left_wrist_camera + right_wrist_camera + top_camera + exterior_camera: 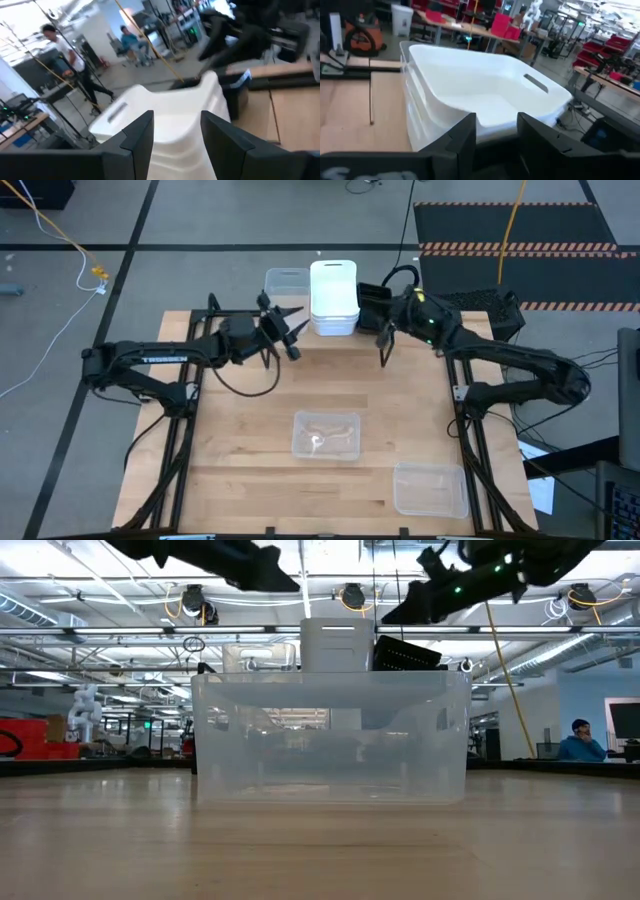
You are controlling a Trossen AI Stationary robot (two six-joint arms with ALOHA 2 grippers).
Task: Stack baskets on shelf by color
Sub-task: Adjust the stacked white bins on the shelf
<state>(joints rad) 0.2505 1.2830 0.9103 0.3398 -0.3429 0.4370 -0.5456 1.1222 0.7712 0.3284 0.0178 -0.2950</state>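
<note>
At the far edge of the table, a stack of smooth, opaque white baskets sits with rounded rims nested one inside another and a slot handle in the end wall. Beside the stack stands one clear basket, and on its other side a black slatted basket. I cannot make out the shelf beneath them.

Two more clear baskets rest lower on the table: one near the middle, glossy and see-through with soft corners, and one close to the near right corner, well apart from the first.

Both dark arms reach toward the white stack from opposite sides. The left gripper hovers just beside the stack, its two flat black fingers parted with nothing between them. The right gripper hangs beside the stack, fingers likewise apart and empty.

The table is pale butcher-block wood with fine parallel seams, framed by black metal legs, standing on a grey floor crossed by dark tape lines. Beyond it lies a bright open workshop with ceiling pipes, red equipment and a person seated far off.
</note>
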